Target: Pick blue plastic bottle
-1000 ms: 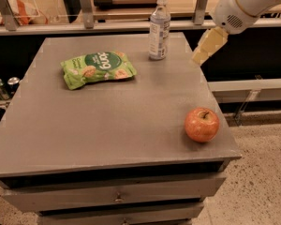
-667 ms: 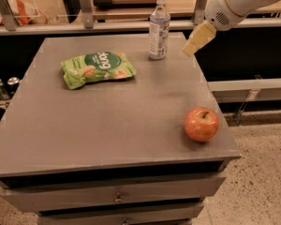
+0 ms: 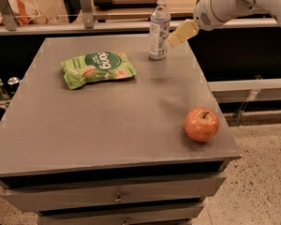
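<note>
Blue plastic bottle stands upright at the table's far edge, with the gripper nearer the camera, apparently mid-approach, open or closed impossible to tell; next it must straddle and grasp the bottle.

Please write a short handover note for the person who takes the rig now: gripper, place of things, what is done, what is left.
Gripper: in the air over the right part of the table, nearer the camera than the blue plastic bottle, at label height; holds nothing that I can see.
Bottle: upright on the table near the far edge, cap on.
Others: green snack bag lying nearer the middle, apple at the near corner, both apart from the bottle.
Done: nothing yet; the approach is still under way.
Left: grasp the bottle and lift it.
</note>
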Action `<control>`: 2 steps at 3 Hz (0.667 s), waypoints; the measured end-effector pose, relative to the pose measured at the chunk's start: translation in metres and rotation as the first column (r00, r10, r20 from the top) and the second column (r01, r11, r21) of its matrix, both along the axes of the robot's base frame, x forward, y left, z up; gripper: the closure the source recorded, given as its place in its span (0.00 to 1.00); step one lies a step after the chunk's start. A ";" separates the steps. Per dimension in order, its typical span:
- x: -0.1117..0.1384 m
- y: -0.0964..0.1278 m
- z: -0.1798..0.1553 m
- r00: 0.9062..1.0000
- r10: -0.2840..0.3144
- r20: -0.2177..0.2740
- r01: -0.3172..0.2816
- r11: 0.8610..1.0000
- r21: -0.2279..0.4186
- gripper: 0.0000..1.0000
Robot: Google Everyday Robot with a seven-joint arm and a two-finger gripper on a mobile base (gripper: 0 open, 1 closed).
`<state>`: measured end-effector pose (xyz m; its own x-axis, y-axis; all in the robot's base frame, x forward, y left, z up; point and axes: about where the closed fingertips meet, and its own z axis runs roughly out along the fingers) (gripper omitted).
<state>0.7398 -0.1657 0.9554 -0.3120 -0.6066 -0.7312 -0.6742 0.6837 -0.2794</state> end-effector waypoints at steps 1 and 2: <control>0.020 0.016 -0.006 1.000 0.006 0.019 -0.008 0.994 0.105 0.00; 0.034 0.030 -0.014 1.000 0.020 0.023 -0.024 0.981 0.193 0.00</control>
